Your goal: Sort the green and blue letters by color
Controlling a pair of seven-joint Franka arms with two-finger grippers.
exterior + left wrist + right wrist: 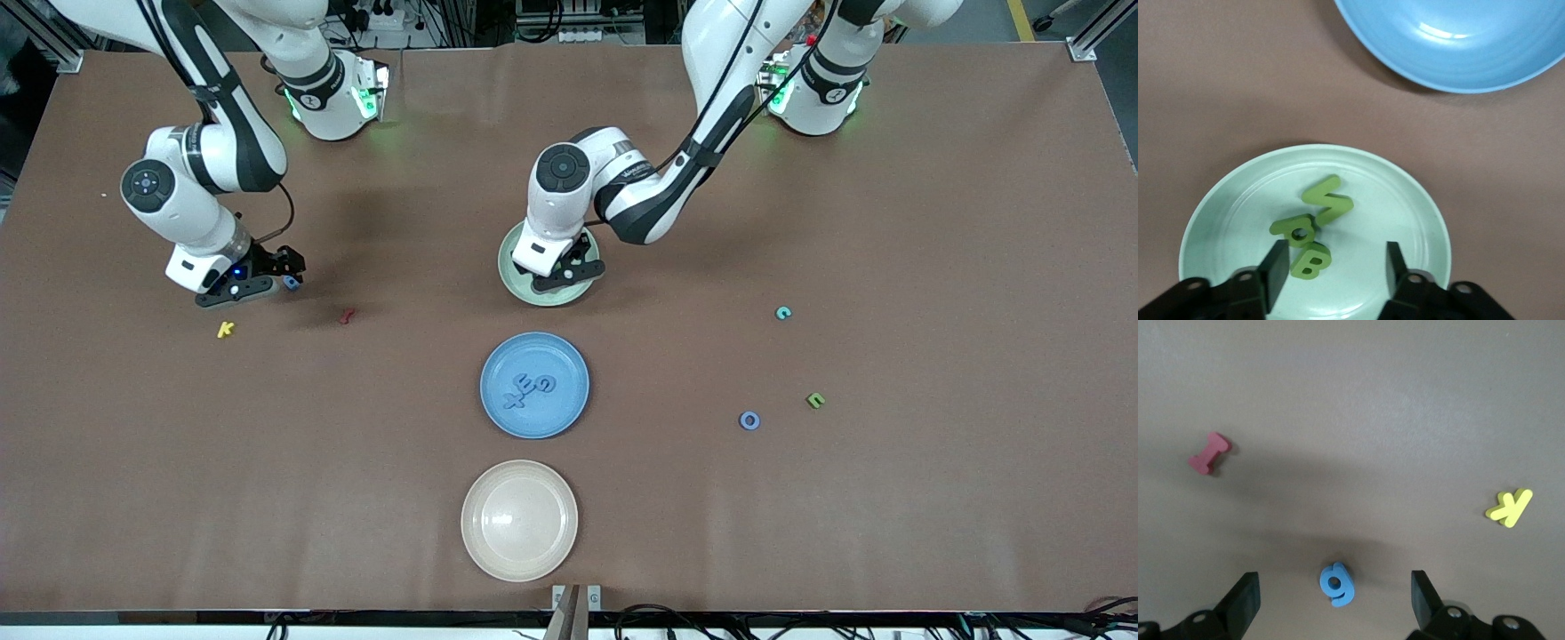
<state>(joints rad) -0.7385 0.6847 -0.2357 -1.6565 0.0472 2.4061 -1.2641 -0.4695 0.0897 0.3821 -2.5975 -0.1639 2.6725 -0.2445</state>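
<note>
The left gripper (569,267) hides most of the green plate (511,277); its letters don't show in the front view.

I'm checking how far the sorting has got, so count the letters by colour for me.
Blue letters: 5
Green letters: 4
Teal letter: 1
Yellow letter: 1
Red letter: 1
Total: 12

Three cameras: one high overview, two close on the wrists.
The front camera faces the arms; each wrist camera looks straight down, the left sharing the green plate (1418,200) (511,276), the right sharing the yellow letter (1509,507) (225,330).
</note>
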